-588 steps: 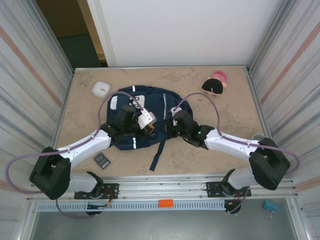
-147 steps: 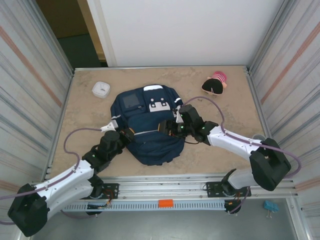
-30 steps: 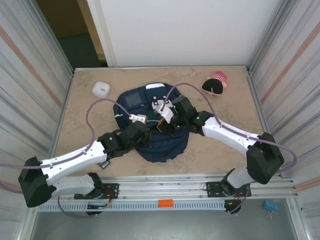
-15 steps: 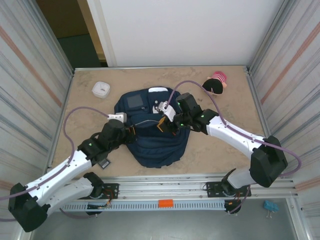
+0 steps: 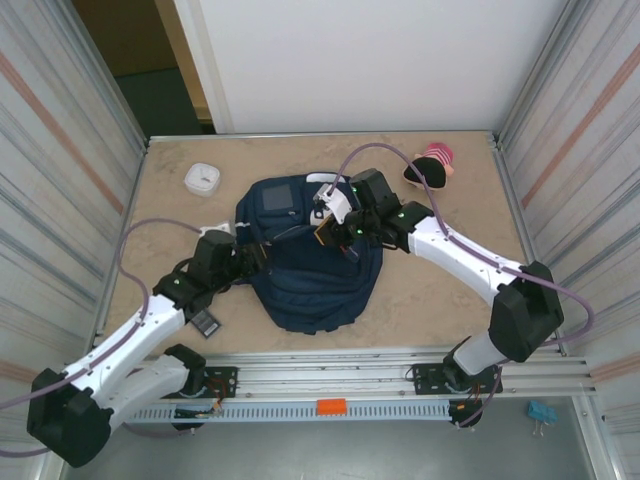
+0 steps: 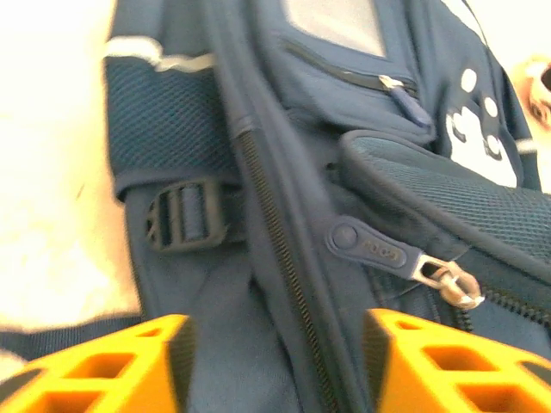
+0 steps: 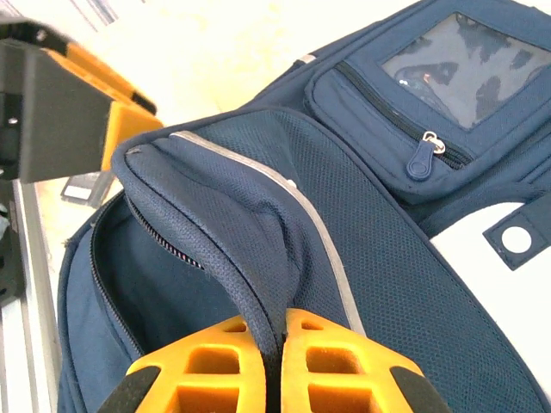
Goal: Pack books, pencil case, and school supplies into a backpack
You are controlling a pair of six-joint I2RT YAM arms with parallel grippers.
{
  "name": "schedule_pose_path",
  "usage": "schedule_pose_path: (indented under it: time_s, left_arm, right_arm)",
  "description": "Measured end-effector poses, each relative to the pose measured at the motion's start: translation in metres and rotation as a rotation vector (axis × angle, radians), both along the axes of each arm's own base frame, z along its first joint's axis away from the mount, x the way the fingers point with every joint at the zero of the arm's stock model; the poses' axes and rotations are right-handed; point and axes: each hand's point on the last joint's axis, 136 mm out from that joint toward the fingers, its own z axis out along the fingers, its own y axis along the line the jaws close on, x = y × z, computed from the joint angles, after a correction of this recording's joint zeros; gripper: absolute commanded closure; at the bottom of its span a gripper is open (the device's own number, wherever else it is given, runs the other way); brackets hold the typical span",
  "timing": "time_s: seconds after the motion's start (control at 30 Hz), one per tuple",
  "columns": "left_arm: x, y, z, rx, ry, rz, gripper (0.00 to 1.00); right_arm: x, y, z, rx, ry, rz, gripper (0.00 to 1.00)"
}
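The navy backpack (image 5: 312, 285) lies in the middle of the table, its grey square pocket (image 5: 275, 197) toward the back. My right gripper (image 5: 330, 236) is shut on the edge of its top flap (image 7: 258, 258) and holds it raised, so the main opening gapes below. My left gripper (image 5: 260, 256) stands open at the backpack's left side, with the zipper line (image 6: 275, 249) between its orange fingers (image 6: 112, 361) and nothing held. A zipper pull (image 6: 379, 251) hangs just right of it. A flat black rectangle (image 5: 205, 322) lies by the left arm. The books are out of view.
A small white square thing (image 5: 202, 178) sits at the back left. A pink and black rounded pouch (image 5: 431, 167) lies at the back right. Metal walls close in both sides, and a rail runs along the near edge.
My left gripper has opened and drawn back to the backpack's left side. My right gripper has carried the flap farther toward the back, and the backpack has shifted with it.
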Motion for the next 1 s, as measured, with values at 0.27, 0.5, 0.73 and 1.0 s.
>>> schedule_pose_path:
  time_s: [0.27, 0.5, 0.73, 1.0]
  left_arm:
    - [-0.034, 0.064, -0.033, -0.084, 0.167, 0.33, 0.19]
    - [-0.059, 0.093, -0.078, -0.103, 0.326, 0.52, 0.18]
    - [-0.075, 0.097, -0.107, -0.086, 0.429, 0.571, 0.18]
    - [-0.052, 0.084, -0.108, -0.149, 0.375, 0.529, 0.17]
  right_arm:
    - [0.002, -0.002, -0.004, 0.002, 0.044, -0.05, 0.51]
    - [-0.019, 0.012, 0.026, 0.146, 0.116, -0.003, 0.51]
    - [-0.05, 0.051, 0.017, 0.172, 0.219, 0.051, 0.5]
    - [-0.017, 0.058, -0.092, 0.059, 0.459, -0.15, 0.53]
